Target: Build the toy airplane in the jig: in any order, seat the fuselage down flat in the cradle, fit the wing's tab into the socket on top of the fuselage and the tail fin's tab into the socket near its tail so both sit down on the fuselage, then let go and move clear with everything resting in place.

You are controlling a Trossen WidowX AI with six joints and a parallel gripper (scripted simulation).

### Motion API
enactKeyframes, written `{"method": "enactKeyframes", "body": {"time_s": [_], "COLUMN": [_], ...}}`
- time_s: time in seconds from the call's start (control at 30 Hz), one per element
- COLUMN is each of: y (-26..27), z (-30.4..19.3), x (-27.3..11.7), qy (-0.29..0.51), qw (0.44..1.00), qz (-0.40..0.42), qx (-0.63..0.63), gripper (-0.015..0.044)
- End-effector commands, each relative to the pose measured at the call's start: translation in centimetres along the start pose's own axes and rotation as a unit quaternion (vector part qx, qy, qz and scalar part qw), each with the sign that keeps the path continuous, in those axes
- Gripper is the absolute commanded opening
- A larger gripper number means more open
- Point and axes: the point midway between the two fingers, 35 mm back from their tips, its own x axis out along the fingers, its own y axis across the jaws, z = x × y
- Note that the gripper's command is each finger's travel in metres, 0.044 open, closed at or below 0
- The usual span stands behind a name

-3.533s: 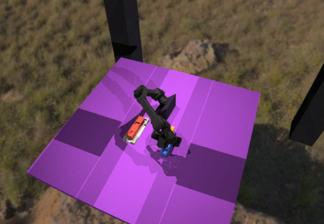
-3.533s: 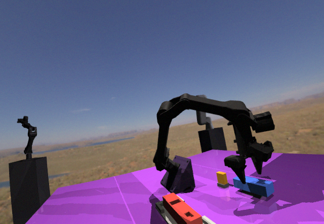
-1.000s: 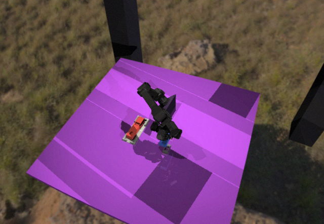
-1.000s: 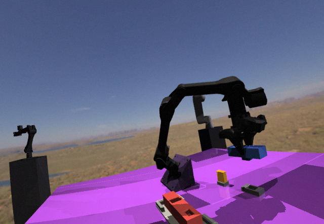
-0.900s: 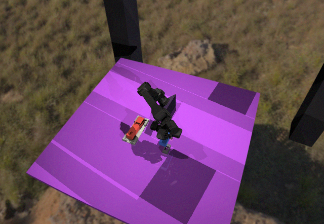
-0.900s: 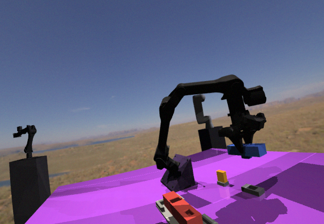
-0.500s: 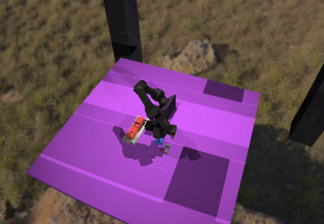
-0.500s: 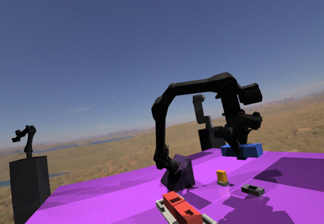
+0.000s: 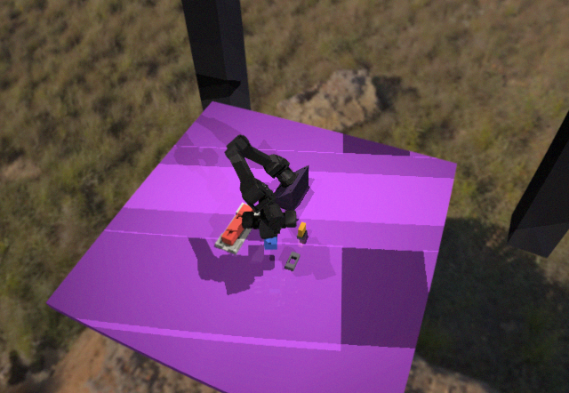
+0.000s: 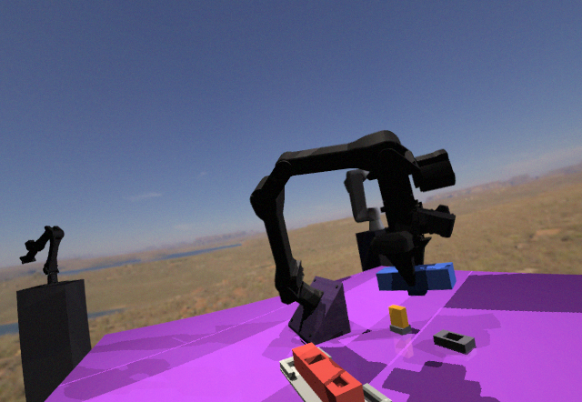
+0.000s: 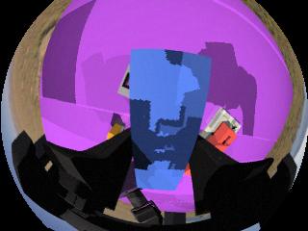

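The blue wing (image 9: 269,243) (image 10: 439,274) (image 11: 164,96) is between the fingers of my gripper (image 9: 269,235) (image 10: 413,277) (image 11: 164,131), which is shut on it and holds it above the table. The wing looks about level in the exterior view; its tab is hidden. The red fuselage (image 9: 234,228) (image 10: 324,374) (image 11: 218,143) lies lengthwise in the pale grey cradle (image 9: 236,246) (image 11: 220,116), its two top sockets open in the exterior view. The yellow tail fin (image 9: 301,229) (image 10: 398,315) (image 11: 115,131) stands upright in a small grey holder (image 10: 400,329), apart from the fuselage.
An empty dark grey holder (image 9: 289,267) (image 10: 463,345) with a rectangular opening lies near the tail fin. The arm's dark wedge-shaped base (image 9: 293,191) (image 10: 324,313) stands behind the cradle and tail fin. Dark pillars stand beyond the purple table (image 9: 183,287).
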Motion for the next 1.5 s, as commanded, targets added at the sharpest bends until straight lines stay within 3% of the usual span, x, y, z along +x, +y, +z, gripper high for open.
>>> {"method": "enactKeyframes", "body": {"time_s": [0.0,0.73,1.47], "y": [-1.1,-6.7,-10.9], "z": [-0.7,-5.2,-10.7], "x": [0.1,1.0,2.6], "qy": [0.0,0.0,0.005], "qw": [0.999,0.977,0.92], "qz": [-0.002,-0.003,-0.006], "qx": [-0.032,-0.215,-0.393], "gripper": [0.0,0.0,0.0]}}
